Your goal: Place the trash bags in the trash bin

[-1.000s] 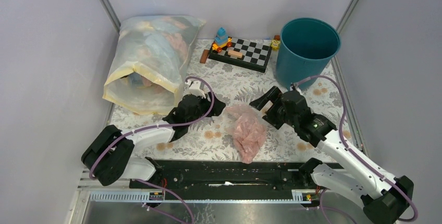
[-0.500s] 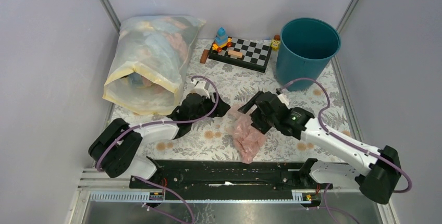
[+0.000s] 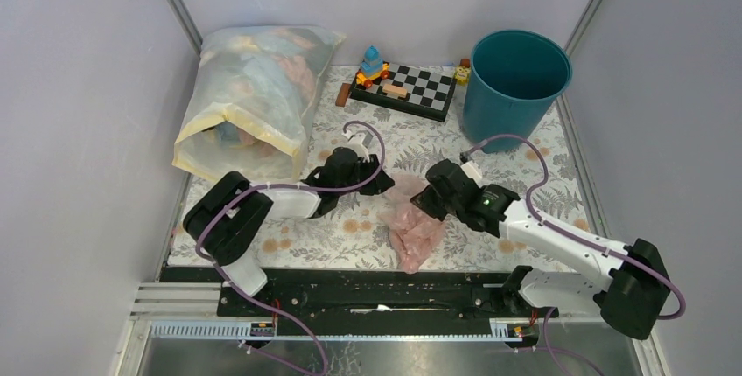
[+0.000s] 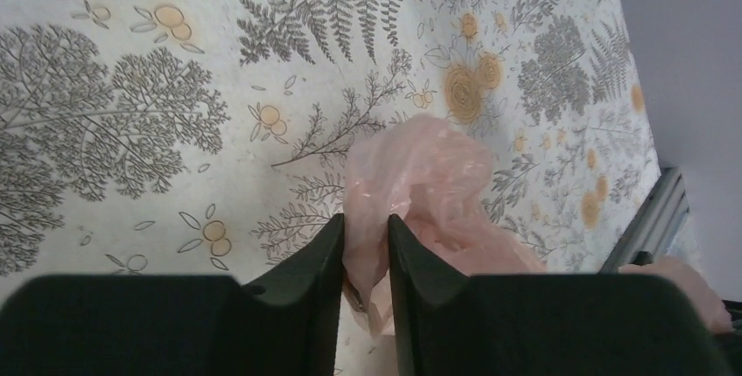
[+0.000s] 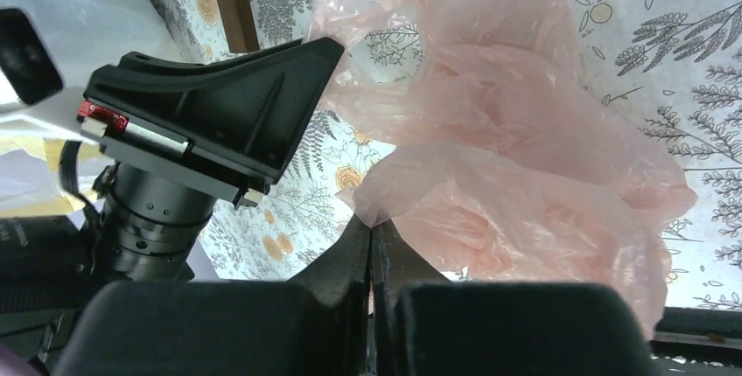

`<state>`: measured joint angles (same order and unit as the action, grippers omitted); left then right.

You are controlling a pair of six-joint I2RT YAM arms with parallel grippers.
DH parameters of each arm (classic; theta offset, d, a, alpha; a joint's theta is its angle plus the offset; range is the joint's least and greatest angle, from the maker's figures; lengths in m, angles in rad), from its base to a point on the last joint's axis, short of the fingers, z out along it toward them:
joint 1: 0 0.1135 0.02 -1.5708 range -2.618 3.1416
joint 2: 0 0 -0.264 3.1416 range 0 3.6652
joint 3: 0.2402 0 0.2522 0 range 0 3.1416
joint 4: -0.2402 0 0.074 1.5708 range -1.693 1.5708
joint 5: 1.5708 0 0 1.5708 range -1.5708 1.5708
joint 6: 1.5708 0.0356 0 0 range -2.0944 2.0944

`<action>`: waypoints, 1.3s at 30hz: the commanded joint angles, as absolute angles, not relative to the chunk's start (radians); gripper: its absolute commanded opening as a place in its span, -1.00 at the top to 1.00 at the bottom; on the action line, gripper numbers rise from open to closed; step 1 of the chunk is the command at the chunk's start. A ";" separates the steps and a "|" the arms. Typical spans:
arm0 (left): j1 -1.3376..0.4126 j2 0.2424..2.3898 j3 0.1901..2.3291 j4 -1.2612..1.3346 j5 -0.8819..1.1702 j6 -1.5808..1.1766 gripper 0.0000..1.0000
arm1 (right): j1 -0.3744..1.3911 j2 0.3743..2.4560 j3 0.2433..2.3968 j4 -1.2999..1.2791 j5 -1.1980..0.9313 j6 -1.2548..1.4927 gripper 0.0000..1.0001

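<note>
A crumpled, translucent pale-pink trash bag (image 3: pixel 415 226) lies on the fern-patterned tablecloth between my two arms. My left gripper (image 3: pixel 386 185) reaches it from the left. In the left wrist view its fingers (image 4: pixel 365 223) are shut on a fold of the bag (image 4: pixel 433 170). My right gripper (image 3: pixel 427 202) comes in from the right, and in the right wrist view it (image 5: pixel 372 226) is pinched tight on a corner of the bag (image 5: pixel 525 157). The teal trash bin (image 3: pixel 500 119) stands upright at the back right, apart from both grippers.
A large milky-yellow sack (image 3: pixel 254 96) with coloured contents lies at the back left. A checkered board (image 3: pixel 420 87) with a toy (image 3: pixel 373 64) on it sits at the back centre, and a brown block (image 3: pixel 343 94) lies beside it. A black rail (image 3: pixel 376 293) runs along the near edge.
Both grippers went from open to shut on the pink bag. The left arm reached rightward to it, and the right gripper moved left and down onto its right side.
</note>
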<state>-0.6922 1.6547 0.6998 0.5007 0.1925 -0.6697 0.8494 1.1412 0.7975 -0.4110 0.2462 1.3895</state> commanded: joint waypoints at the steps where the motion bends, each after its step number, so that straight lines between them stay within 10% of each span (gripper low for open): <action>1: -0.681 1.664 0.741 0.507 0.235 -0.672 0.81 | 0.855 1.093 0.785 -0.393 0.306 1.332 1.00; 18: -0.662 0.802 0.629 -0.091 -0.478 -0.741 1.00 | 0.854 0.786 0.975 -0.636 0.669 0.666 0.87; 34: -0.661 0.653 0.470 -0.452 -0.505 -0.982 1.00 | 0.854 0.677 0.677 -0.794 0.915 1.061 0.80; 39: -0.662 0.611 0.438 -0.397 -0.324 -0.948 1.00 | 0.854 0.683 0.652 -0.627 0.647 0.740 0.35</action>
